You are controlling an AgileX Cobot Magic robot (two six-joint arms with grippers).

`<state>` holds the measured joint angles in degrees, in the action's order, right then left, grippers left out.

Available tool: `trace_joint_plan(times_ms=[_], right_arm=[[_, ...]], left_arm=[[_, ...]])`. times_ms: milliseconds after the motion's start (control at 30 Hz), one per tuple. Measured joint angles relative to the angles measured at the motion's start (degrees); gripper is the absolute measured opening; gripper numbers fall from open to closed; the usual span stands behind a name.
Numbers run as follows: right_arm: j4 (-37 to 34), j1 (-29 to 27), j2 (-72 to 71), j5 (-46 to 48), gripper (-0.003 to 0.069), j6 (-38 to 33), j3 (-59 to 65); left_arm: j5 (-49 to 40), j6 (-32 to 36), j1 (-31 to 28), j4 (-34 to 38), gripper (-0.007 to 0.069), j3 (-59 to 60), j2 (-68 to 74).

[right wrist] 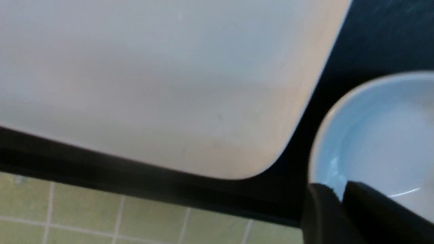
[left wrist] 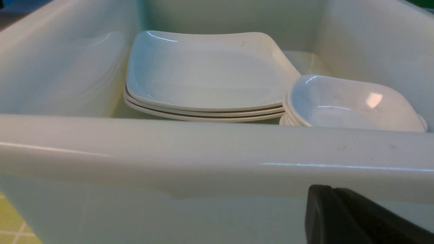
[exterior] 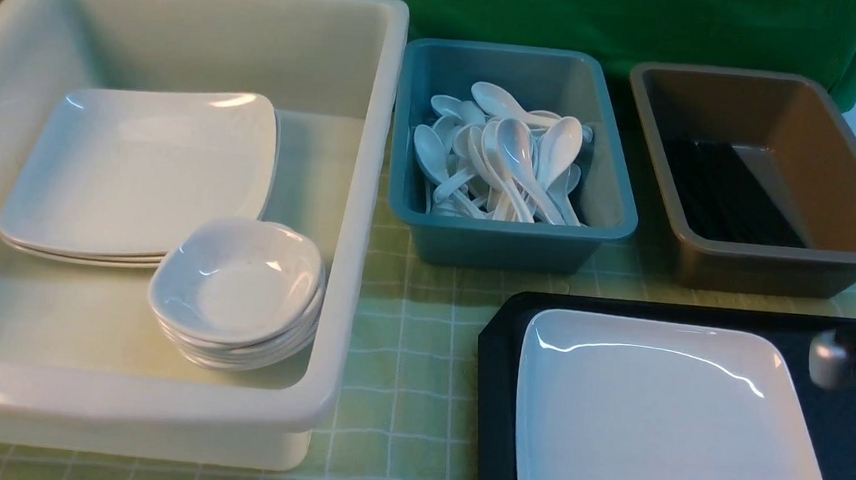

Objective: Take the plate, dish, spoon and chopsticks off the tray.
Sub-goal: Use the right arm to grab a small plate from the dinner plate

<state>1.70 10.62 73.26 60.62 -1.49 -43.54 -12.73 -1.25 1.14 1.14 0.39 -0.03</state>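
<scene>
Front: plate (exterior: 657, 414) on tray (exterior: 496, 395), near right. White tub (exterior: 354, 212) at left. No spoon or chopsticks seen on the tray's visible part. Right arm (exterior: 845, 358) blurred over the tray's right side.

Left wrist: left gripper (left wrist: 342, 213) closed, empty, outside the tub's near wall.

Right wrist: right gripper (right wrist: 340, 196) jaws narrow at the rim of dish (right wrist: 379, 142). Dish on tray just beside plate. Clamped or not, can't tell.

Risk: a shallow pinch on the glossy rim slips and the dish drops onto the plate.

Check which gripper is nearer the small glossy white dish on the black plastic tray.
Right. The right gripper is at the rim of the dish on the tray. The left gripper is well away, outside the near wall of the large white plastic tub.
</scene>
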Motion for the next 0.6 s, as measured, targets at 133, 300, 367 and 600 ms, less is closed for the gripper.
trace_joint_plan(times_ms=[133, 300, 367, 600], right_arm=[[1.3, -0.6, 1.2, -6.8, 0.0285, -1.4, 8.8], [4.2, -0.6, 1.3, -11.8, 0.0347, -1.7, 10.6], [5.3, -0.6, 1.6, -13.0, 0.0346, -1.9, 10.6], [9.7, -0.6, 6.6, -13.8, 0.0312, -2.3, 10.6]], left_arm=[[0.0, 0.0, 0.0, 0.0, -0.0002, 0.0, 0.0], [0.0, 0.0, 0.0, 0.0, -0.0002, 0.0, 0.0], [0.0, 0.0, 0.0, 0.0, -0.0002, 0.0, 0.0], [0.0, 0.0, 0.0, 0.0, -0.0002, 0.0, 0.0]])
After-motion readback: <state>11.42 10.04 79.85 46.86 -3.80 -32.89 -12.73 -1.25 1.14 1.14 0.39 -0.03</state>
